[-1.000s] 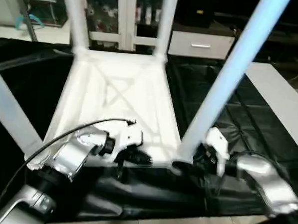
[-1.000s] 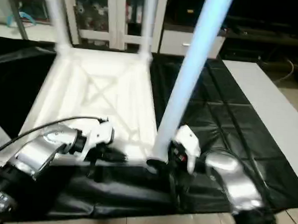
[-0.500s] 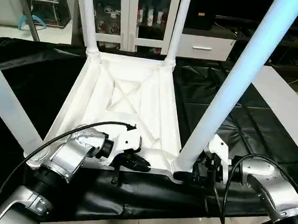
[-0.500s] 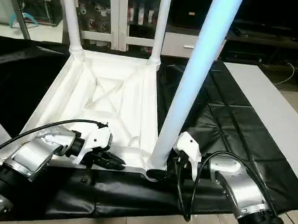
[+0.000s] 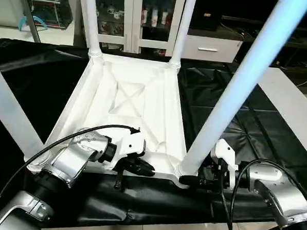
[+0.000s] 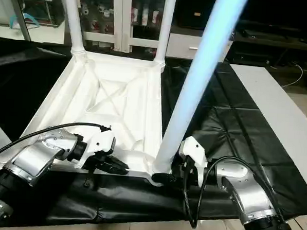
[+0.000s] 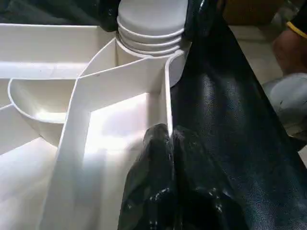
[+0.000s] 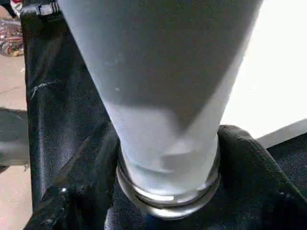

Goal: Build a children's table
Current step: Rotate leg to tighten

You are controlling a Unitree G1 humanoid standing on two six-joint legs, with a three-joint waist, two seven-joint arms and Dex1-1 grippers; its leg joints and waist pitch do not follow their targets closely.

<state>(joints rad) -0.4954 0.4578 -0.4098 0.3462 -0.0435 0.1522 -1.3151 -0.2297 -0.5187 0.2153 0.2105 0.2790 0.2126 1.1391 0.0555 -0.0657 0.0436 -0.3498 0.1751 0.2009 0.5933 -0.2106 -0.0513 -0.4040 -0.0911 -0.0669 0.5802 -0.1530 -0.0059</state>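
The children's table lies upside down on a black sheet, its white top (image 5: 139,93) showing the X-ribbed underside. Two legs (image 5: 89,19) (image 5: 181,29) stand in the far corner sockets. A third leg (image 5: 9,112) rises at the near left. The near right leg (image 5: 232,93) leans up to the right from its socket (image 7: 151,28). My left gripper (image 5: 145,168) is shut on the top's near rim wall (image 7: 168,96). My right gripper (image 5: 188,179) is shut around the near right leg's base (image 8: 168,158), one finger (image 8: 76,191) on each side.
The black sheet (image 5: 231,114) covers the work table around the table top and bunches up at the near edge. A white cabinet with glass doors (image 5: 138,16) and a drawer unit (image 5: 208,46) stand behind. A white panel (image 5: 293,107) lies at the right. Black cables (image 5: 75,136) loop over both forearms.
The camera tilted and steadied after the oldest frames. Both grippers keep their holds. The near right leg leans a touch more to the left at its top.
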